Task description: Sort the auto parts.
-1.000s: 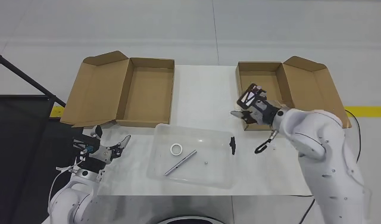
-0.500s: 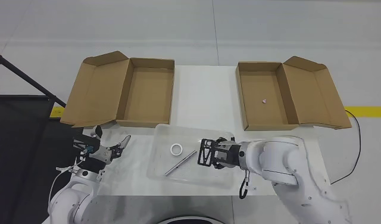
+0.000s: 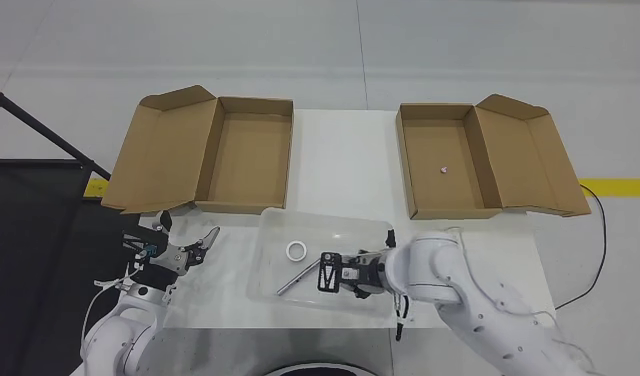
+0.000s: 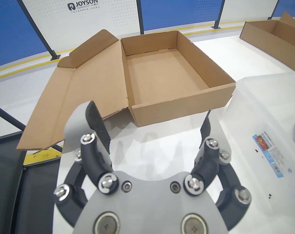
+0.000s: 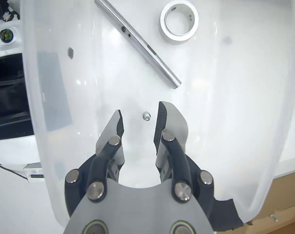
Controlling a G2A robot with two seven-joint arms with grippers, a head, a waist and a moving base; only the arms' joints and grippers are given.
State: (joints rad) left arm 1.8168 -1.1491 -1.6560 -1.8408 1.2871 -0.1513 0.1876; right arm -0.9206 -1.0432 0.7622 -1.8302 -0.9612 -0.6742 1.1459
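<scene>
A clear plastic bin sits at the table's front middle. In it lie a white ring, a slim metal rod and a tiny silver nut. My right gripper is open low inside the bin, with the nut just ahead of the gap between its fingertips and the rod's end slightly beyond. My left gripper is open and holds nothing, over the table left of the bin.
An open cardboard box stands at the back left. A second open box at the back right holds one small white part. A label is stuck on the bin's wall.
My right arm swung from over the back right box down into the bin, then farther left toward the rod. A small white part now shows in that box. The left arm kept still.
</scene>
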